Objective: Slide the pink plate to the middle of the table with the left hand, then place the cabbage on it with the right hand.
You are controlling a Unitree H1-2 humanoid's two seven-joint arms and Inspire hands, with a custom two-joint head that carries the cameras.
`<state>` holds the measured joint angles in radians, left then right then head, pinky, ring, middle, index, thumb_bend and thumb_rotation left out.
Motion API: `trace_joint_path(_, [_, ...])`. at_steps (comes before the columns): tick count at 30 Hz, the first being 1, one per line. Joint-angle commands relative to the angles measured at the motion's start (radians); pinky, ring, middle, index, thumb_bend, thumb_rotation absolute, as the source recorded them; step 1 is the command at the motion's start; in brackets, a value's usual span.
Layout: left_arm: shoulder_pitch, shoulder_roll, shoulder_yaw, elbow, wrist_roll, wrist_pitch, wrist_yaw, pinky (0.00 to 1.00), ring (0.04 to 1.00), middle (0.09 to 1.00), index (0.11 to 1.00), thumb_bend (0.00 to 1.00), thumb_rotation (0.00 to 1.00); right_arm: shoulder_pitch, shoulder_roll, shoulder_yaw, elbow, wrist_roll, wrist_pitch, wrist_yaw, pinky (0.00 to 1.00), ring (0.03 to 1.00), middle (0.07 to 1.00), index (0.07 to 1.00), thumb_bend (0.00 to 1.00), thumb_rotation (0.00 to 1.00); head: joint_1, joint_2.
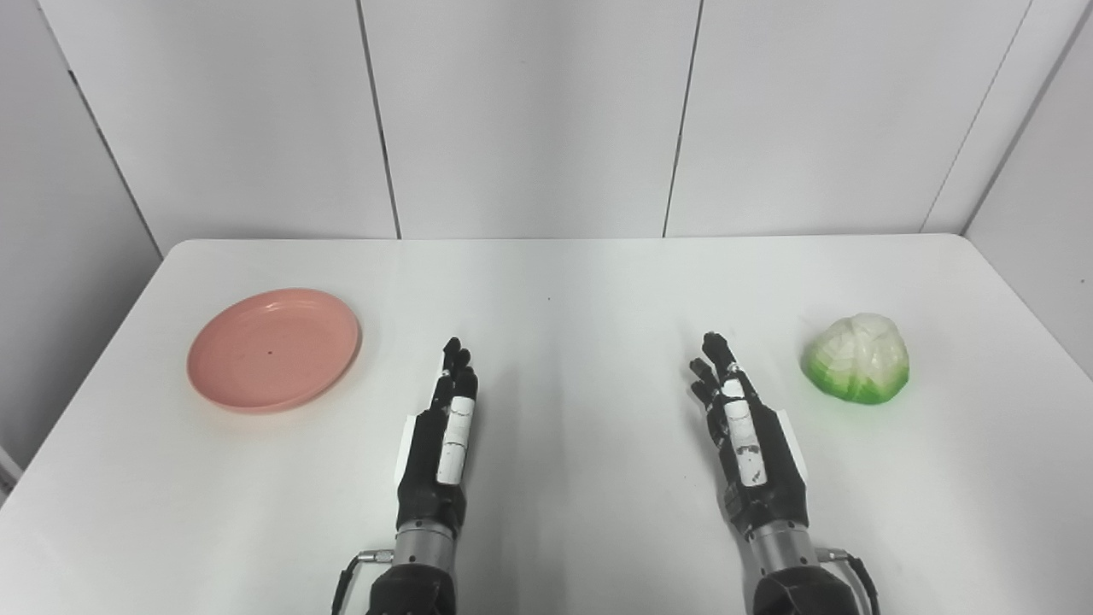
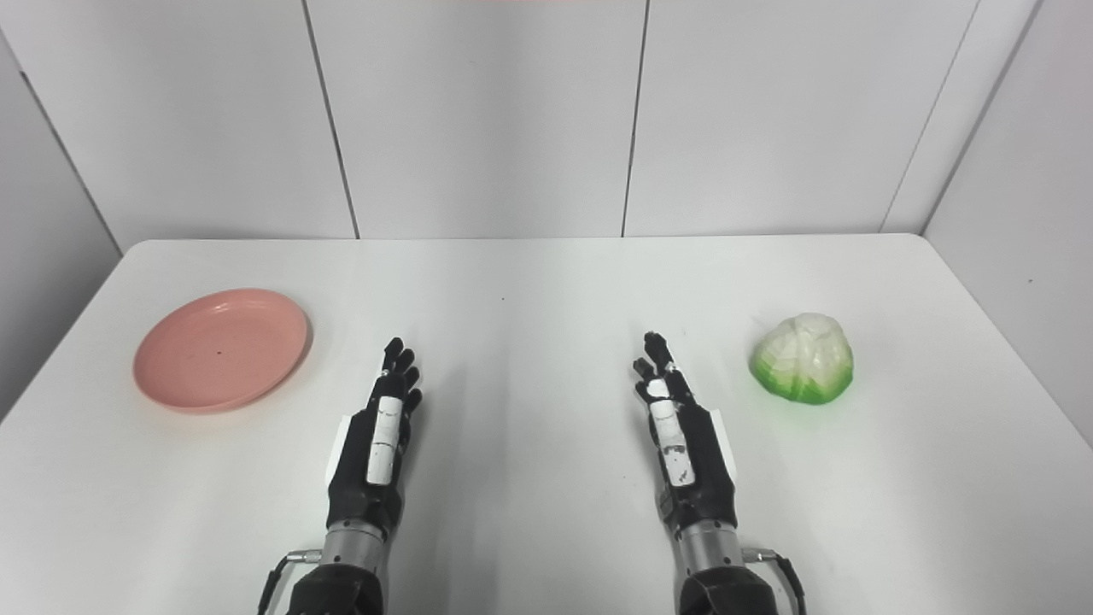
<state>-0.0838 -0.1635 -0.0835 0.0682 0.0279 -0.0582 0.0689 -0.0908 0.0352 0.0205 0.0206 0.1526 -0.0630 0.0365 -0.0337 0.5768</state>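
A shallow pink plate lies on the left part of the white table, with nothing on it. A pale green and white cabbage sits on the right part. My left hand rests near the table's front, to the right of the plate and apart from it, fingers stretched out, holding nothing. My right hand is at the same depth, to the left of the cabbage and apart from it, also open and holding nothing.
White wall panels stand close behind the table's far edge. The table's left and right edges run diagonally past the plate and the cabbage.
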Motion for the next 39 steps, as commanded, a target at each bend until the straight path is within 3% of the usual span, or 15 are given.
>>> trace_joint_path(1, [0.007, -0.005, -0.003, -0.012, 0.007, -0.023, 0.002, 1.0, 1.0, 1.0, 1.0, 0.89, 0.95, 0.035, 0.014, 0.0, 0.032, 0.006, -0.042, 0.014, 0.97, 0.94, 0.961, 0.917, 0.93, 0.88, 0.002, 0.0])
trace_joint_path(8, [0.016, -0.007, -0.002, -0.001, -0.007, -0.036, -0.004, 1.0, 1.0, 1.0, 1.0, 0.86, 0.96, 0.039, 0.014, -0.006, 0.059, 0.007, -0.062, 0.015, 0.97, 0.937, 0.956, 0.914, 0.93, 0.88, 0.029, -0.029])
trace_joint_path(21, [0.02, 0.0, -0.005, -0.001, -0.005, -0.037, -0.003, 1.0, 1.0, 1.0, 1.0, 0.83, 0.96, 0.035, -0.004, -0.007, 0.083, -0.001, -0.068, 0.02, 1.0, 0.951, 0.963, 0.924, 0.94, 0.9, 0.011, -0.003])
trace_joint_path(26, [0.024, -0.001, -0.01, 0.011, -0.002, -0.064, -0.005, 1.0, 1.0, 1.0, 1.0, 0.82, 0.95, 0.035, -0.008, -0.02, 0.098, 0.009, -0.086, 0.021, 0.99, 0.952, 0.961, 0.922, 0.93, 0.89, 0.026, -0.043])
trace_joint_path(31, [0.024, -0.004, -0.001, 0.032, -0.006, -0.069, -0.001, 1.0, 1.0, 1.0, 1.0, 0.82, 0.95, 0.03, -0.008, -0.029, 0.129, 0.021, -0.109, 0.028, 0.99, 0.952, 0.961, 0.925, 0.92, 0.88, 0.025, -0.048])
trace_joint_path(35, [0.022, 0.001, 0.01, 0.042, -0.012, -0.072, -0.001, 1.0, 1.0, 1.0, 1.0, 0.83, 0.94, 0.037, -0.006, -0.025, 0.127, 0.015, -0.109, 0.033, 0.99, 0.954, 0.963, 0.927, 0.93, 0.88, 0.033, -0.034])
trace_joint_path(39, [0.012, 0.008, 0.017, -0.006, -0.023, -0.035, -0.01, 1.0, 1.0, 1.0, 1.0, 0.83, 0.94, 0.038, 0.007, -0.019, 0.07, 0.008, -0.065, 0.021, 0.98, 0.95, 0.96, 0.922, 0.93, 0.89, 0.017, 0.024])
